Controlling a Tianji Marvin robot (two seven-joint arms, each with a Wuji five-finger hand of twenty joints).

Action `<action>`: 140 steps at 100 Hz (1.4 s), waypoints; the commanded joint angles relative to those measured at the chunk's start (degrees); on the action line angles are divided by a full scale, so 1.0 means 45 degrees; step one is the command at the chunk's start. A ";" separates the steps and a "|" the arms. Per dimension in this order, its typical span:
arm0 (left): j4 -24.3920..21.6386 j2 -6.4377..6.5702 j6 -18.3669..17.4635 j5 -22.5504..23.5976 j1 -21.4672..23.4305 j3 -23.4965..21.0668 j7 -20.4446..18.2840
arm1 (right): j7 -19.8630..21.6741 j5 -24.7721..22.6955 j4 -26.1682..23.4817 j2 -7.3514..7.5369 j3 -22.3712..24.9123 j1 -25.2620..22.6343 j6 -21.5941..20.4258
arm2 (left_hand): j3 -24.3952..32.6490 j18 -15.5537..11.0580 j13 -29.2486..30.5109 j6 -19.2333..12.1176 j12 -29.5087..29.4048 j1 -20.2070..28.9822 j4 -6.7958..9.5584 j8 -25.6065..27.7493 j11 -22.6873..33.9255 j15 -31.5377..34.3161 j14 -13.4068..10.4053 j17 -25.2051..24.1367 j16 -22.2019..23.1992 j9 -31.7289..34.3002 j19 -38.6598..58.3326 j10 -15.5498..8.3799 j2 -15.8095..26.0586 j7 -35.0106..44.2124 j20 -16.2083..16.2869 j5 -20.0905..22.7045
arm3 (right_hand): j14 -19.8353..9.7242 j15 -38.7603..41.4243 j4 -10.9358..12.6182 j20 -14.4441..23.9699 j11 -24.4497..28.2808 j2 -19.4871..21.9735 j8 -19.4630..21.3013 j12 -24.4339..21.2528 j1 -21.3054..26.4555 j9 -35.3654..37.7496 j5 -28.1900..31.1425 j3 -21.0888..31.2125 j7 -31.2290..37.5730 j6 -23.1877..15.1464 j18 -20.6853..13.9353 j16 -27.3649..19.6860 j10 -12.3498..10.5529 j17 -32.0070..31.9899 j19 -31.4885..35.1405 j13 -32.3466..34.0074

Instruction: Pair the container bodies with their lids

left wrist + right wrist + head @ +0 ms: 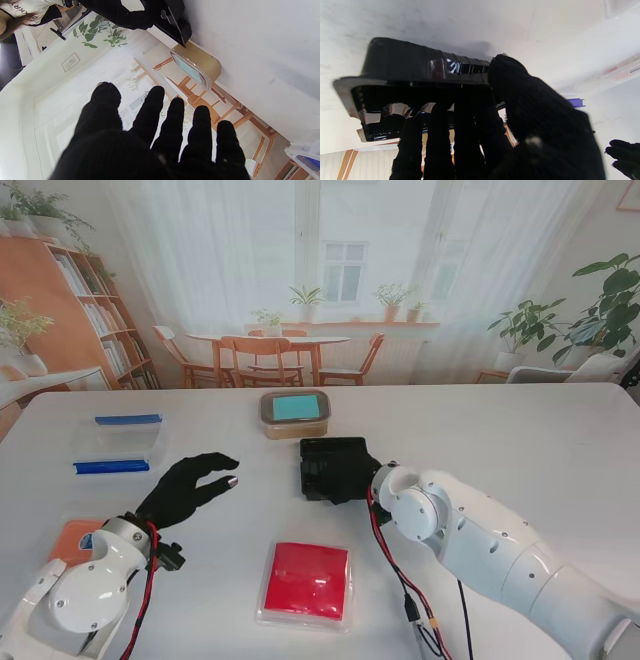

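Stand view: our right hand (345, 475) grips the black container (325, 465) at center; at eight o'clock, our left hand (190, 488) hovers splayed, empty.

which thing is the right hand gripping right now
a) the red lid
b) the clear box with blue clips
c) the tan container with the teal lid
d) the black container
d: the right hand has its fingers inside the black container and its thumb on the outer wall.
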 commanded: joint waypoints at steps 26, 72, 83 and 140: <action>-0.0075 0.0008 -0.0049 0.0036 0.0227 -0.0130 -0.0053 | -0.0154 0.0844 0.0522 -0.0780 -0.0807 0.0595 0.0311 | -0.0280 -0.0106 -0.0343 -0.0304 -0.0111 -0.0488 -0.0238 -0.0036 -0.0199 -0.0299 -0.0272 -0.0155 -0.0128 -0.0174 -0.0310 -0.0241 0.0251 -0.0145 0.0160 -0.0149 | 0.0110 0.0073 -0.0335 -0.0151 -0.0001 -0.0416 0.0098 0.0165 0.0556 0.0175 0.0676 0.0335 0.0208 0.0157 -0.0025 0.0051 0.0225 -0.0051 0.0274 0.0096; -0.0091 -0.0013 -0.0111 -0.0043 0.0378 -0.0176 0.0027 | 0.0393 0.0762 -0.0825 -0.0506 -0.0646 -0.0084 0.1329 | -0.0281 -0.0106 -0.0341 -0.0315 -0.0114 -0.0492 -0.0238 -0.0038 -0.0206 -0.0306 -0.0278 -0.0161 -0.0130 -0.0180 -0.0333 -0.0259 0.0255 -0.0153 0.0162 -0.0162 | 0.0160 0.0076 -0.0331 -0.0204 -0.0048 -0.0570 0.0089 0.0175 0.0589 0.0225 0.0753 0.0484 0.0239 0.0343 -0.0001 0.0046 0.0310 -0.0059 0.0245 0.0092; -0.0085 -0.0013 -0.0139 -0.0091 0.0382 -0.0143 0.0020 | 0.0492 0.0699 -0.1077 -0.0437 -0.0605 -0.0247 0.1508 | -0.0284 -0.0106 -0.0342 -0.0333 -0.0111 -0.0500 -0.0239 -0.0039 -0.0203 -0.0310 -0.0278 -0.0155 -0.0131 -0.0179 -0.0332 -0.0247 0.0247 -0.0157 0.0166 -0.0173 | 0.0172 0.0079 -0.0339 -0.0213 -0.0058 -0.0577 0.0083 0.0180 0.0572 0.0233 0.0750 0.0502 0.0236 0.0370 0.0019 0.0046 0.0314 -0.0070 0.0239 0.0093; -0.0143 0.0007 -0.0282 -0.0031 0.0453 -0.0105 -0.0015 | 0.0007 0.0421 -0.2222 -0.0317 0.0237 -0.1234 0.1596 | -0.0283 -0.0094 -0.0334 -0.0305 -0.0116 -0.0492 -0.0239 -0.0039 -0.0215 -0.0312 -0.0269 -0.0160 -0.0130 -0.0181 -0.0340 -0.0226 0.0233 -0.0159 0.0174 -0.0175 | 0.0104 -0.0022 0.0020 -0.0326 -0.0346 -0.0389 0.0863 0.0238 -0.1027 -0.0529 -0.0037 -0.0085 -0.1820 -0.0352 0.0042 -0.0023 0.0513 -0.0109 -0.0210 -0.0410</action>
